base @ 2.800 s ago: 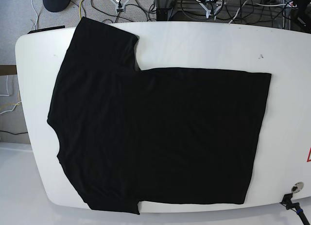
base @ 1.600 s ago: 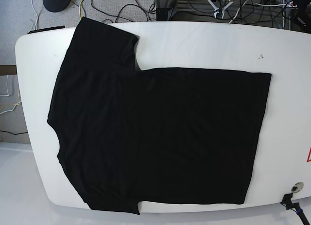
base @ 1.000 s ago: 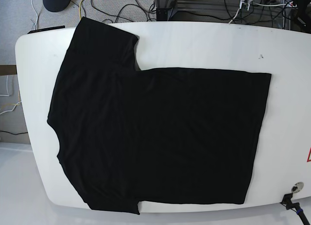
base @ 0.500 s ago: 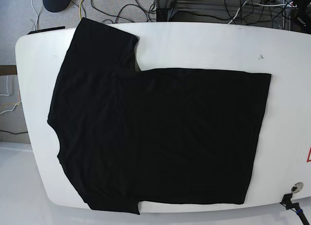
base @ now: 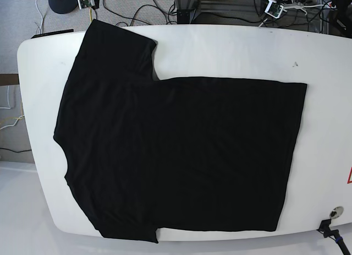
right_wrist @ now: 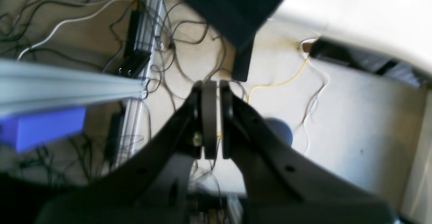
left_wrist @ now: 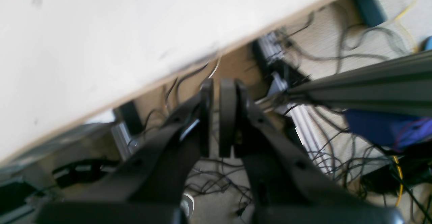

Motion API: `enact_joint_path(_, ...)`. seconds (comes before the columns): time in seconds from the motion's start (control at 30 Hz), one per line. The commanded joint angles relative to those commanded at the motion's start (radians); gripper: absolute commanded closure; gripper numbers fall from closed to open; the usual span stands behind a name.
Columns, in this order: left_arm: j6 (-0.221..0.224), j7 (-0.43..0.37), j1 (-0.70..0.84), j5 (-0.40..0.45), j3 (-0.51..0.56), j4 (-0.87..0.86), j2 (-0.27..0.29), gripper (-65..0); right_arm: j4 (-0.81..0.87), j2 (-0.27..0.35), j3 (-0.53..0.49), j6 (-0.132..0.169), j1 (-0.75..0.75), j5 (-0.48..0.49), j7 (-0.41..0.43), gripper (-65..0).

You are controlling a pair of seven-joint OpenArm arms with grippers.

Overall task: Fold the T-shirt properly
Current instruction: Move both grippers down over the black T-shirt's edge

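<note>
OK, your black T-shirt lies flat across the white table, sleeve at frame upper left. Left gripper & right gripper: both pinched together, empty, off the table's edge.

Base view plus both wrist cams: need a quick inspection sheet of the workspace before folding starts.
Surface: white table, a few small dark specks, red mark at its right edge.
Job's things: T-shirt lies flat and unfolded, one sleeve reaching the far left edge.
Clutter: small round metal fitting near the front right corner.
Grippers: left gripper and right gripper both shut, empty, off the table over the floor.
Cables: many loose cables on the floor behind the table.
Surroundings: aluminium frame rail, grey carpet.
</note>
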Motion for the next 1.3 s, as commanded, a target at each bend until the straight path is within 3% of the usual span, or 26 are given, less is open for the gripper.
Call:
enact_joint_path(0.17,-0.001,0.017,-0.067,-0.008,-0.019,0.054,-0.041,-10.9,0.028,-0.001,0.005,-0.004,0.122,-0.001,-0.018,-1.3)
enact_joint_path(0.2,-0.009,0.01,-0.029,-0.007,-0.004,0.046,-0.025,-4.4,0.032,0.001,0.005,0.001,0.075,0.005,-0.02,0.0)
enact_joint_path(0.47,-0.015,0.06,-0.036,-0.008,-0.005,0.123,-0.085,-4.6,0.156,-0.001,0.032,0.014,0.026,0.006,-0.124,0.0)
enact_joint_path(0.77,-0.015,0.088,-0.043,-0.008,-0.005,0.164,-0.122,-4.1,0.155,-0.002,0.016,0.035,-0.031,0.009,-0.136,0.0)
enact_joint_path(1.17,-0.018,0.103,-0.069,-0.005,-0.006,0.162,-0.117,-4.2,0.154,-0.003,0.015,0.046,-0.024,0.064,-0.13,0.0)
enact_joint_path(1.3,-0.005,0.117,-0.108,-0.03,-0.007,0.169,-0.108,-6.0,0.157,-0.006,0.017,0.052,-0.016,0.039,-0.129,-3.0)
